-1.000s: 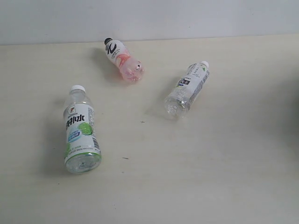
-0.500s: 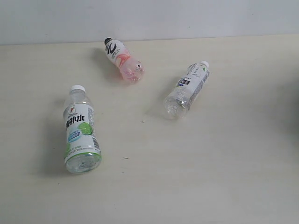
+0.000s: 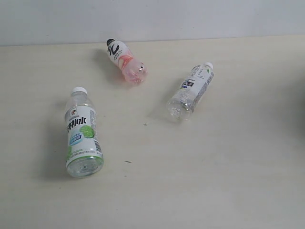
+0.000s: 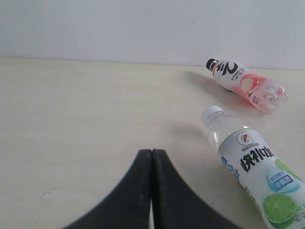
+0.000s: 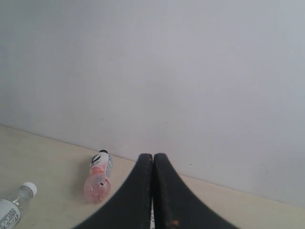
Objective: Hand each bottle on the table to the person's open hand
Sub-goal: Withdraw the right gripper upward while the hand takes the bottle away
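Both jaws are pinched together, empty; lime bottle (image 3: 83,133), pink bottle (image 3: 126,61) and clear bottle (image 3: 190,92) lie apart on the worktop (image 3: 228,167).

Bright, soft, even light.
The lime bottle (image 3: 83,131) casts a faint leftward shadow on the table (image 3: 228,167); focus is slightly soft.

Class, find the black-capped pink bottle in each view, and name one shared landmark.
Exterior: pink bottle lies left of centre by the table's far edge.
Left wrist: pink bottle beyond the lime bottle, near the wall.
Right wrist: pink bottle beside the right gripper, near the wall.
Shared landmark: the wall behind its cap.
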